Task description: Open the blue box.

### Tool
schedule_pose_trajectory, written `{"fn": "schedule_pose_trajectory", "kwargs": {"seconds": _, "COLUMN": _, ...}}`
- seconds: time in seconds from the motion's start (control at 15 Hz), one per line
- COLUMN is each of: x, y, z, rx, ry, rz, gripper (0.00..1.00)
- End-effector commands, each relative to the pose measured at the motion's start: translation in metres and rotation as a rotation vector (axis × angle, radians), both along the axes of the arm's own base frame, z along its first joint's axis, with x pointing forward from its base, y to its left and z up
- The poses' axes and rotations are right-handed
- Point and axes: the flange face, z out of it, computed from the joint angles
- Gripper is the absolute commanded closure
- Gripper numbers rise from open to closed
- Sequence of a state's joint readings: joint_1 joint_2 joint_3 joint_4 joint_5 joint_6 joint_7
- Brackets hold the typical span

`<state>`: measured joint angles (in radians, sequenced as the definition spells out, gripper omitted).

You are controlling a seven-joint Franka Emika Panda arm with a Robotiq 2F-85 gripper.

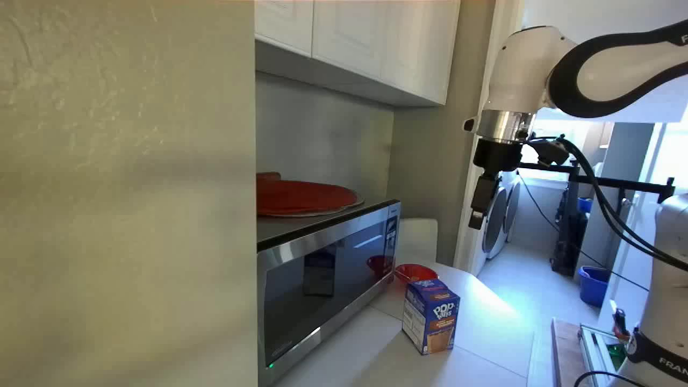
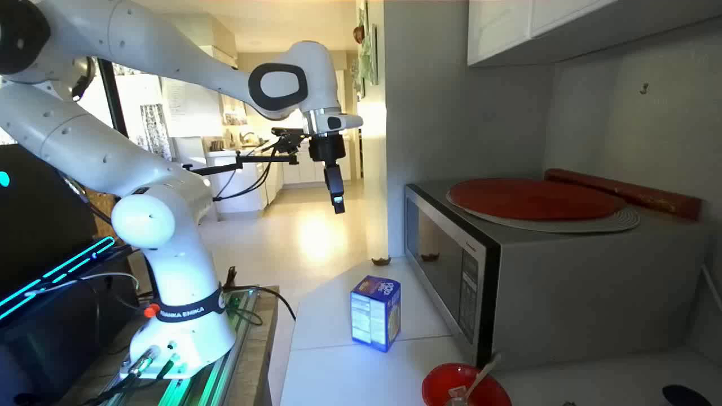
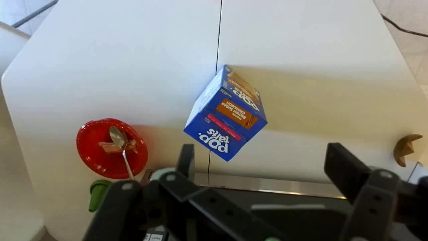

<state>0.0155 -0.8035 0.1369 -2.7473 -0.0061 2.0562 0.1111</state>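
Note:
The blue box stands upright on the white table in front of the microwave. It also shows in an exterior view and in the wrist view. Its top looks flat and closed, with a red strip, a brown label and white print. My gripper is open and empty, with its fingers wide apart in the wrist view. In both exterior views the gripper points down, high above the table and apart from the box. In the wrist view the box lies beyond the fingertips, nearer the left finger.
The microwave stands along the wall, with a red round mat on top. A red bowl holding a spoon is near a green object. A small brown object lies at the table's other end.

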Motion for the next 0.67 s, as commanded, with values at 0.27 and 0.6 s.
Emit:
{"fn": "schedule_pose_trajectory", "kwargs": {"seconds": 0.27, "x": 0.000, "y": 0.000, "z": 0.001, "rx": 0.000, "ry": 0.001, "rz": 0.000, "gripper": 0.00}}
{"fn": "schedule_pose_trajectory", "kwargs": {"seconds": 0.6, "x": 0.010, "y": -0.011, "z": -0.006, "rx": 0.011, "ry": 0.028, "rz": -0.052, "gripper": 0.00}}
